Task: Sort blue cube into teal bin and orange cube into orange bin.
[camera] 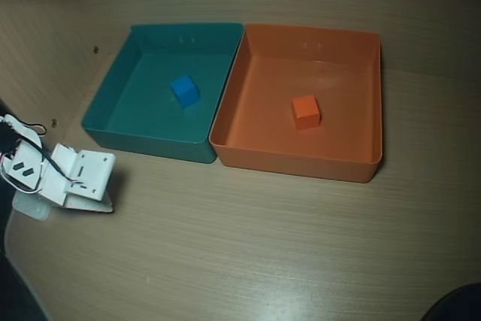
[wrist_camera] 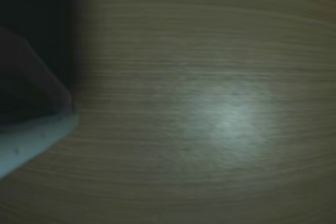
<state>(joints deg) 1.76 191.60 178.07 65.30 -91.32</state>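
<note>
On the wooden bench point(camera: 248, 246) the teal bin point(camera: 105, 107) and orange bin point(camera: 372, 110) sit side by side touching, the blue cube point(camera: 184, 90) inside the teal one, the orange cube point(camera: 306, 111) inside the orange one, while the claw point(camera: 75, 186) rests folded at the overhead view's left edge, shut and empty.

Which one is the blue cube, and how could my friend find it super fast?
In the overhead view, look at the two big square trays side by side on the wooden table. Go to the left one, the teal bin. The blue cube sits near the middle of its floor: it is sky blue, while the same-sized orange cube sits in the orange bin.
</note>
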